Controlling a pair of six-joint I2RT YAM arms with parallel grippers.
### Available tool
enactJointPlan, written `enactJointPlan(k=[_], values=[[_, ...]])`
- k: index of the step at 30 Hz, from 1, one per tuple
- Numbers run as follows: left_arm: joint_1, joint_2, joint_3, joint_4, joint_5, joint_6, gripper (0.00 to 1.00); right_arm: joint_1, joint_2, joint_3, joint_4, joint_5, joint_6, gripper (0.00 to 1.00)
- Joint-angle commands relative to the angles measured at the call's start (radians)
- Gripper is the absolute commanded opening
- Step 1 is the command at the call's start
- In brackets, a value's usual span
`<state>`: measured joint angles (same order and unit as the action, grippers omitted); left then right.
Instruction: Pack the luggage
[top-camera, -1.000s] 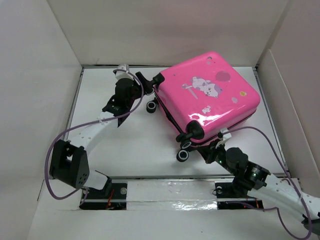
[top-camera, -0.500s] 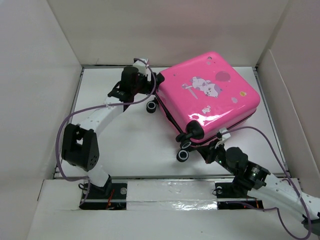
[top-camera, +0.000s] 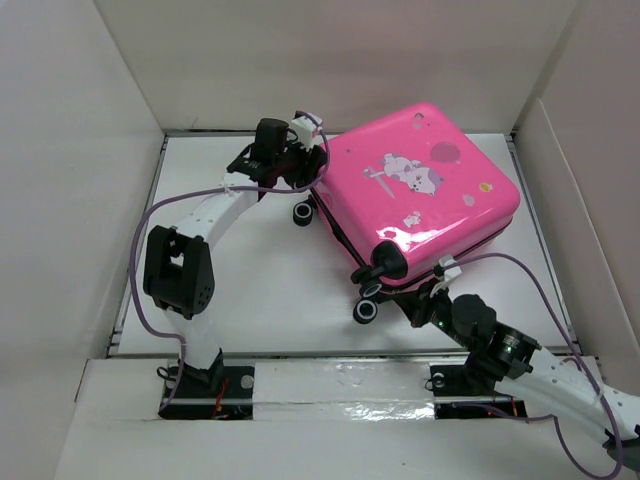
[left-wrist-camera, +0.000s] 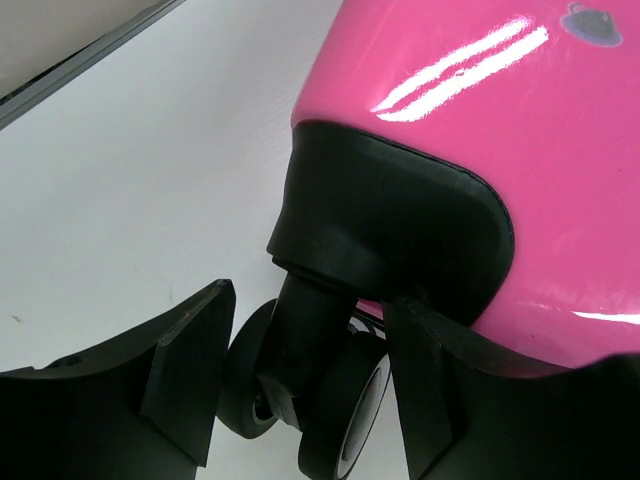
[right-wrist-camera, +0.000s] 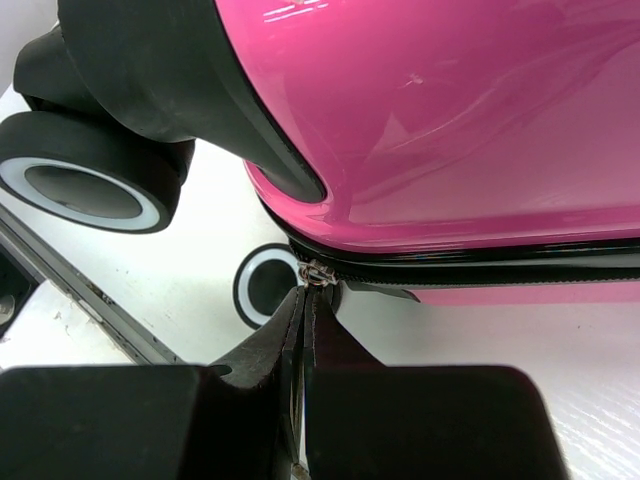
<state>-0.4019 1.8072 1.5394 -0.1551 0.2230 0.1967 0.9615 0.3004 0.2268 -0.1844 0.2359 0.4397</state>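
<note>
**Luggage (top-camera: 420, 190) (small bright-pink hard-shell suitcase, cartoon animal and balloon print): lying flat, halves together, one arm at each wheel corner**

Top external view.
- The luggage lies printed side up on the flat white table (top-camera: 250, 270), turned at an angle. Its black wheels face the arms' side.
- One small black caster wheel (top-camera: 303, 214) sticks out at the luggage's left corner. Two more (top-camera: 367, 311) sit at its near corner.
- The left gripper (top-camera: 312, 155), black with two fingers, is at the luggage's far-left corner, up against the shell.
- The right gripper (top-camera: 432, 298), also black, is tucked under the luggage's near edge, just beside the near-corner wheels. Its fingers are visible here.

Left wrist view.
- The glossy pink shell (left-wrist-camera: 480, 130) fills the upper right.
- Below it are the black moulded corner housing (left-wrist-camera: 400, 220) and a twin caster wheel (left-wrist-camera: 330, 410).
- The left gripper (left-wrist-camera: 310, 300) has its fingers (left-wrist-camera: 190, 370) spread apart, one on each side of the caster stem.
- I cannot tell whether either finger touches the stem.

Right wrist view.
- The pink shell (right-wrist-camera: 450, 130) is overhead, with the black zipper trim (right-wrist-camera: 480, 268) running along its lower edge.
- The right gripper (right-wrist-camera: 305, 295) has its fingers pressed together with no gap.
- The tips sit directly under the small metal zipper slider (right-wrist-camera: 316, 271).
- I cannot tell whether a pull tab is pinched between the fingers.
- A white-rimmed black wheel (right-wrist-camera: 95, 185) hangs left of the slider, and a second (right-wrist-camera: 262, 285) sits just behind the fingertips.
</note>
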Motion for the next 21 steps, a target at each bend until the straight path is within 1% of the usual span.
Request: enactJointPlan(k=[1,3,4,6,9,11,13,14,15,16,17,18,19,20,21], values=[[0.006,0.029,-0.004,-0.041,0.019,0.017,0.46,0.002,-0.023,0.034,0.128,-0.029,-0.009,0.0],[0.006,0.041,0.017,-0.046,0.016,0.01,0.35,0.002,-0.023,0.037,0.123,-0.023,-0.012,0.0],[0.006,0.047,0.021,-0.041,0.012,0.006,0.19,0.002,-0.023,0.042,0.123,-0.021,-0.013,0.0],[0.006,0.044,0.013,-0.008,0.001,-0.019,0.0,0.002,-0.021,0.043,0.122,-0.01,-0.013,0.0],[0.006,0.032,-0.011,0.026,-0.013,-0.065,0.0,0.002,-0.017,0.048,0.131,0.014,-0.021,0.0],[0.006,0.023,-0.041,0.054,-0.051,-0.118,0.0,-0.007,0.008,0.06,0.152,0.029,-0.041,0.0],[0.006,-0.003,-0.137,0.121,-0.097,-0.193,0.0,-0.053,0.037,0.077,0.172,0.029,-0.076,0.0],[0.015,-0.017,-0.183,0.206,-0.096,-0.297,0.0,-0.076,0.075,0.098,0.209,0.008,-0.09,0.0],[0.015,-0.034,-0.278,0.251,-0.088,-0.339,0.0,-0.105,0.095,0.114,0.218,-0.009,-0.105,0.0],[-0.01,-0.083,-0.33,0.294,-0.096,-0.374,0.0,-0.169,0.114,0.13,0.224,-0.032,-0.136,0.0],[-0.024,-0.11,-0.388,0.377,-0.12,-0.422,0.0,-0.205,0.13,0.146,0.235,-0.084,-0.15,0.0],[-0.034,-0.143,-0.494,0.405,-0.149,-0.443,0.0,-0.243,0.158,0.173,0.241,-0.111,-0.162,0.0],[-0.034,-0.198,-0.54,0.423,-0.178,-0.471,0.0,-0.285,0.169,0.184,0.246,-0.144,-0.173,0.0],[-0.034,-0.228,-0.594,0.478,-0.175,-0.505,0.0,-0.369,0.18,0.195,0.25,-0.211,-0.176,0.0],[-0.034,-0.264,-0.699,0.503,-0.183,-0.56,0.0,-0.41,0.201,0.21,0.252,-0.243,-0.177,0.0]])
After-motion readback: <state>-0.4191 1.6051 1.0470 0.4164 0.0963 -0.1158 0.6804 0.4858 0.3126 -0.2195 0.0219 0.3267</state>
